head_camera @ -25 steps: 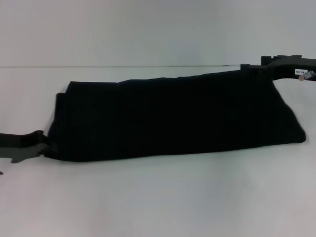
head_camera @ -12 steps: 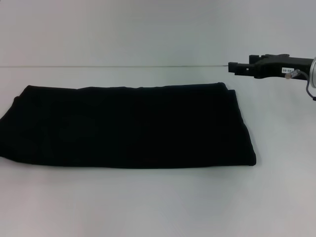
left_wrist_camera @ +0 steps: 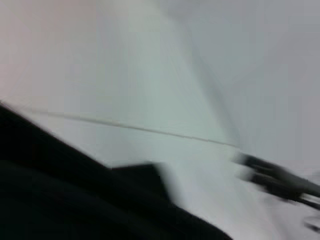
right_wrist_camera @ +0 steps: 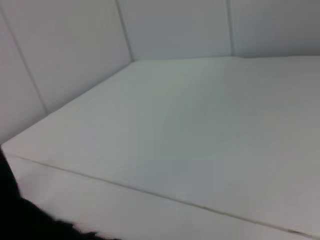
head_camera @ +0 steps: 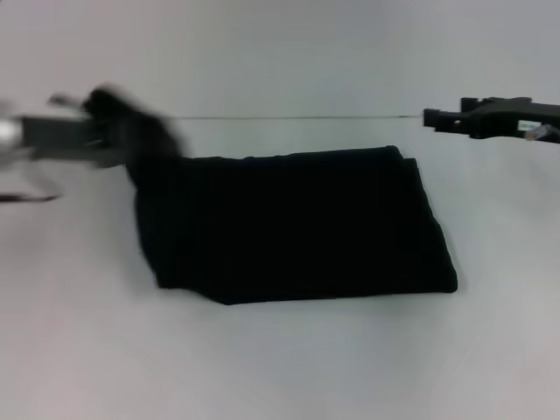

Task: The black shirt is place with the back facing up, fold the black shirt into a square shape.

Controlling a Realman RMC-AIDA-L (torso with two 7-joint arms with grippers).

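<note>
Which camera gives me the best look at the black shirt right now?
The head view: the black shirt shows whole on the white table, with the left gripper at its far-left corner. The left wrist view catches only a blurred dark stretch; the right wrist view, just a dark corner.

Left gripper [head_camera: 105, 118] is up high on the left side, arm reaching in from the edge, all motion blur, fingers unreadable. Right gripper [head_camera: 433, 117] hangs level at the far right, arm stretched inward, pointing toward the left one.
</note>
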